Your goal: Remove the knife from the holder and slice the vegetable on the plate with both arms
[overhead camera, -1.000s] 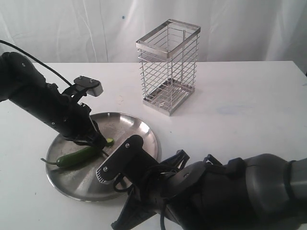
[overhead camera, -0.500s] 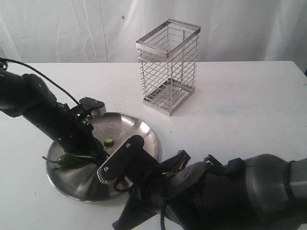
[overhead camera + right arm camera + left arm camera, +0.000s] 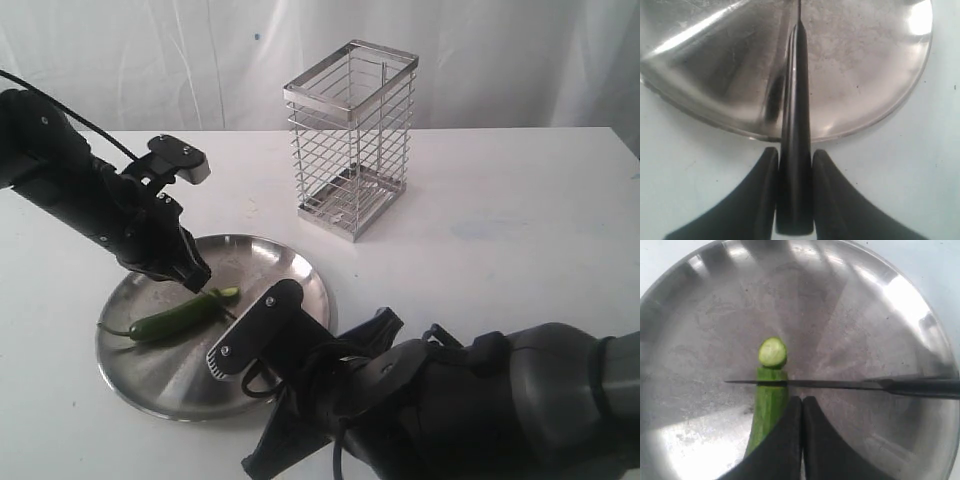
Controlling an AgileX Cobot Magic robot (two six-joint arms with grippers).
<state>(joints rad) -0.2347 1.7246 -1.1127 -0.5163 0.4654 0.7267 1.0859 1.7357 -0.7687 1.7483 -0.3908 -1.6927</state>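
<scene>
The black knife (image 3: 796, 100) is pinched by its handle in the right claw (image 3: 795, 152), its blade laid across the green chili (image 3: 769, 405) on the steel plate (image 3: 865, 315). The left claw (image 3: 802, 399) is pressed together beside the chili.

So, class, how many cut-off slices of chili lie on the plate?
1. The slice lies on the plate, just past the cut end of the chili, on the far side of the knife. More could be hidden from these views.

You see: knife (image 3: 850, 384) all black | vegetable (image 3: 769, 405) dark green, slice (image 3: 772, 352) paler inside | plate (image 3: 850, 305) dull grey | holder (image 3: 345, 150) chrome wire grid, probably
</scene>
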